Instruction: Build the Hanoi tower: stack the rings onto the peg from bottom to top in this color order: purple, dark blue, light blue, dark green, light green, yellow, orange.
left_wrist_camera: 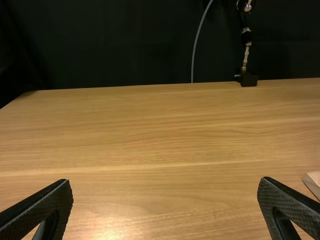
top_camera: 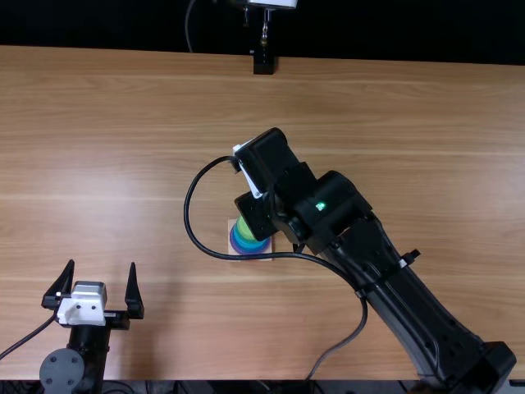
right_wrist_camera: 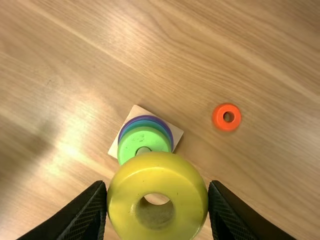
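Observation:
My right gripper (top_camera: 267, 230) hangs over the stack near the table's middle, its fingertips hidden by its own arm. In the right wrist view the right gripper (right_wrist_camera: 157, 200) is shut on the yellow ring (right_wrist_camera: 175, 170), held above and beside the stack. A light green ring (right_wrist_camera: 140, 140) lies on top around the peg (right_wrist_camera: 143, 150), with blue and purple (right_wrist_camera: 164, 123) edges beneath. The orange ring (right_wrist_camera: 227, 117) lies loose on the table. My left gripper (top_camera: 98, 287) stands open at the lower left; in its wrist view the left gripper (left_wrist_camera: 165, 205) holds nothing.
The stack's wooden base (top_camera: 234, 250) sits on the table (top_camera: 123, 148), its corner (left_wrist_camera: 314, 184) showing in the left wrist view. The right arm's black cable loops over the stack. A black stand (top_camera: 263, 61) is at the far edge.

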Controlling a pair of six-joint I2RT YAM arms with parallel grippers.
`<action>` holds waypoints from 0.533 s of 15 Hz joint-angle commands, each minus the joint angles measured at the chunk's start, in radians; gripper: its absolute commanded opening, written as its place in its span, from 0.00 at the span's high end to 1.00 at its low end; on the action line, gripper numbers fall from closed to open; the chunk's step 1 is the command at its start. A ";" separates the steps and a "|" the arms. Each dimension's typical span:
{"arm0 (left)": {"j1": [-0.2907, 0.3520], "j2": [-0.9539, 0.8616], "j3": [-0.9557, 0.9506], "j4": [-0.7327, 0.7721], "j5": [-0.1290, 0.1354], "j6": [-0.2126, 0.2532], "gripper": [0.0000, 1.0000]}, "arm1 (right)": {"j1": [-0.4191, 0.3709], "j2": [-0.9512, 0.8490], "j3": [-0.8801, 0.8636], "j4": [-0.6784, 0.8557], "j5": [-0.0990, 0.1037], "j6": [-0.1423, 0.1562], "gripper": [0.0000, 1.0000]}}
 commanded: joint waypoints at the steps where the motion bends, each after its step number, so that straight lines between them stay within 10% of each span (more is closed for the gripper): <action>1: 0.011 -0.011 -0.025 -0.016 -0.010 0.013 0.00 | -0.006 0.003 -0.013 0.005 0.019 0.004 1.00; 8: 0.011 -0.011 -0.025 -0.016 -0.010 0.013 0.00 | -0.004 0.010 -0.005 0.024 0.012 0.011 1.00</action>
